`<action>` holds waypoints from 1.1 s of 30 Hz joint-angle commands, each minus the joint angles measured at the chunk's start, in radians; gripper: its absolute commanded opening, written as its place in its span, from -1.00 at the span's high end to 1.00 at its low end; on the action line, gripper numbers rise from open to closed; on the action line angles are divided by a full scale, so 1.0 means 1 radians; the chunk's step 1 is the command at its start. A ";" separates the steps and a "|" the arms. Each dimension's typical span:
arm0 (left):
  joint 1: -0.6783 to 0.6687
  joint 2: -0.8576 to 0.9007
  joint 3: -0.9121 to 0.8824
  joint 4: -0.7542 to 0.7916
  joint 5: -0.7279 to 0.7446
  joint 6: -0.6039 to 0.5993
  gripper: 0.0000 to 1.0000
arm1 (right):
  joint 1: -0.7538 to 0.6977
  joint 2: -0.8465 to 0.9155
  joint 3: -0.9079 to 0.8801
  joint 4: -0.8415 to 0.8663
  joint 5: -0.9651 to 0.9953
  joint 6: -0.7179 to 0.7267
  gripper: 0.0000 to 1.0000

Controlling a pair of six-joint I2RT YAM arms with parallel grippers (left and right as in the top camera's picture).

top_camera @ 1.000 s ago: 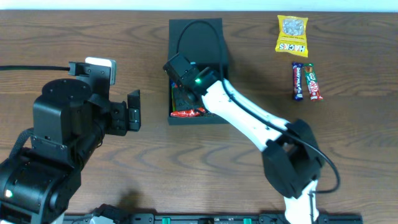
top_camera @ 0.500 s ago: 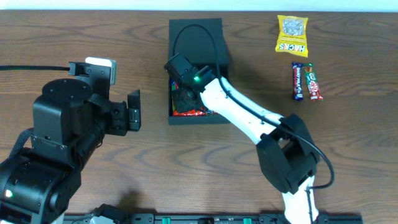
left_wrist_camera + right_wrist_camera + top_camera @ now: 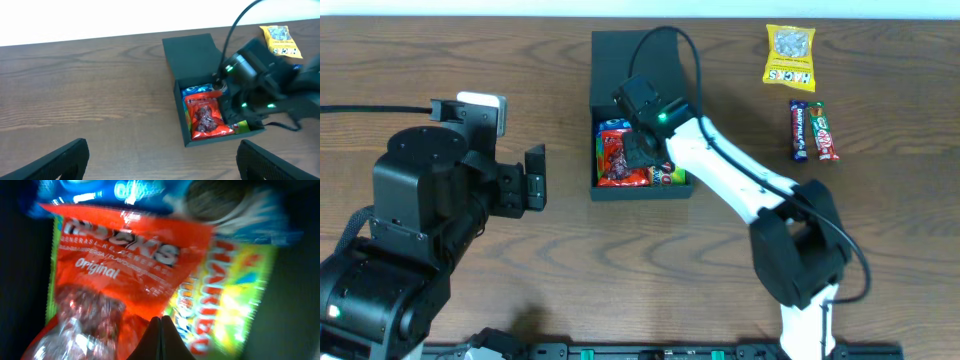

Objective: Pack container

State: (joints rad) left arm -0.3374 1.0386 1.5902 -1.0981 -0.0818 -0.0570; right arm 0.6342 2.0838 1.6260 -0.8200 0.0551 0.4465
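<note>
Overhead view of a wooden counter [image 3: 470,60] w/ two robot arms. The container [image 3: 620,50], a dark box w/ its flap lid open, sits mid-counter near the far edge.

Inside lies a red packet [image 3: 115,280] marked "Original"; its brand name above ends in "KS". Beside it are a blue packet [image 3: 120,190] w/ a dark round biscuit pictured, lettering too blurred to read, and a yellow-green packet [image 3: 225,305] w/ red letters, sideways, reading "HARIBO".

Outside, toward the far right corner, is a yellow bag [image 3: 790,55] reading "HACKS". Just nearer than it, two bars lie side by side: a dark blue bar [image 3: 799,130] and a red-and-green bar [image 3: 827,132], print too small to be sure of.

The right gripper [image 3: 642,150] hangs over the container interior, fingers [image 3: 155,340] pressed together, holding nothing. The left gripper [image 3: 532,178] hovers by the left edge, well apart from the container, fingers [image 3: 55,160] spread wide.

Vs. a sec. ago: the right gripper has shifted from the container's left side toward its middle, uncovering the blue and red packets. Left arm, bag and bars unchanged.
</note>
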 commanded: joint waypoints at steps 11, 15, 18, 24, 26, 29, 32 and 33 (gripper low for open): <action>0.004 -0.001 -0.003 -0.001 0.001 -0.018 -0.90 | 0.007 0.049 -0.016 0.073 -0.221 -0.185 0.98; 0.004 -0.001 -0.003 -0.002 0.001 -0.018 -0.90 | 0.005 0.049 -0.016 0.064 -0.237 -0.216 0.98; 0.004 -0.001 -0.003 -0.024 -0.012 -0.018 -0.90 | 0.001 0.049 -0.016 0.064 -0.236 -0.193 0.98; 0.005 0.021 -0.080 -0.116 -0.074 -0.049 -0.64 | -0.021 0.049 -0.016 0.042 -0.239 -0.190 0.97; 0.005 0.020 -0.144 -0.084 -0.075 -0.095 0.75 | -0.025 0.049 -0.016 0.042 -0.239 -0.190 0.97; 0.012 0.020 -0.239 -0.036 -0.069 -0.150 0.88 | -0.026 0.049 -0.016 0.043 -0.240 -0.190 0.97; 0.069 0.019 -0.358 0.049 0.039 -0.161 0.88 | -0.026 0.049 -0.016 0.043 -0.240 -0.193 0.97; 0.113 0.019 -0.418 0.098 0.117 -0.162 0.88 | -0.026 0.049 -0.016 0.043 -0.240 -0.193 0.97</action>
State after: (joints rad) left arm -0.2928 1.0592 1.2663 -1.0519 -0.0963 -0.1783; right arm 0.6170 2.1288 1.6112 -0.7731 -0.1658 0.2657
